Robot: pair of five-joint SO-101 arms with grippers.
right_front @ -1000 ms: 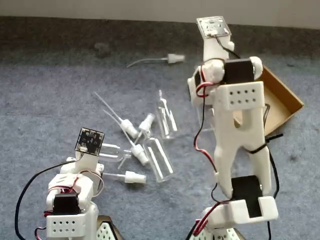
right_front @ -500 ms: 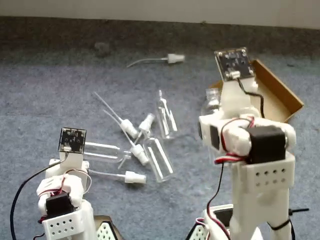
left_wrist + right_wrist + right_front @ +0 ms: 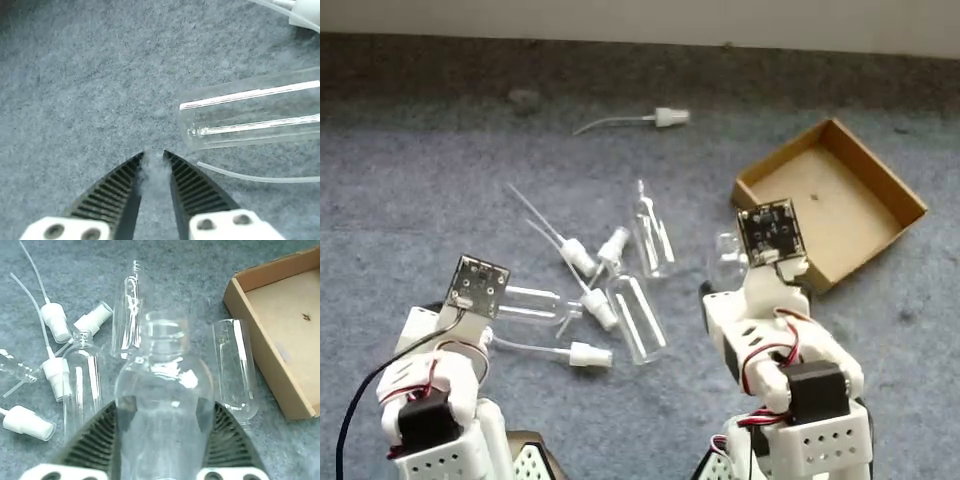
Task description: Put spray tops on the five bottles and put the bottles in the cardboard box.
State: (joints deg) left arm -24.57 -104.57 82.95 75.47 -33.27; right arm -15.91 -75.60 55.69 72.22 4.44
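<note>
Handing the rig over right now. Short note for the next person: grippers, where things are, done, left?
Left gripper: slightly open, empty, down by the carpet next to a lying bottle.
Right gripper: shut on an uncapped bottle.
A third bottle lies beside the cardboard box; two more bottles lie mid-table.
Four loose spray tops lie among them, a fifth top farther off.
Done: nothing capped, box empty.
Left: cap all five, then box them.
</note>
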